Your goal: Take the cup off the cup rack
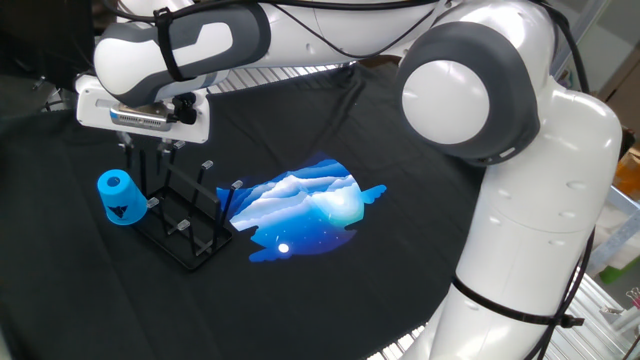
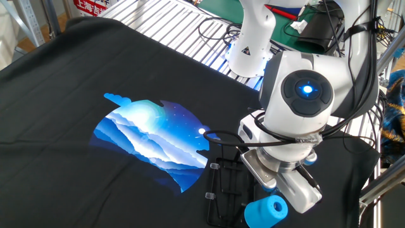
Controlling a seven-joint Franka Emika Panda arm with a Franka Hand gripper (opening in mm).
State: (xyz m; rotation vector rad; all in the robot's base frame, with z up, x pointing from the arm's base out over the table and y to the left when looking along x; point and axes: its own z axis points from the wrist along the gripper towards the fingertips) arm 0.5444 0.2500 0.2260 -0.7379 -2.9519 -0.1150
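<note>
Cup (image 1: 119,197): seated at the cup rack (image 1: 185,220) end, mouth down in one fixed view.
Gripper (image 1: 148,150): held above the rack, beside the cup.
Fingers: parted, nothing held.

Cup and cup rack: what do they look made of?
The cup looks like matte plastic: one uniform bright blue, soft highlights, a dark triangle mark on its side. The cup rack looks like thin black wire, probably coated metal: slim straight rods with little shine, and grey caps, possibly rubber or plastic, on the peg tips.
</note>
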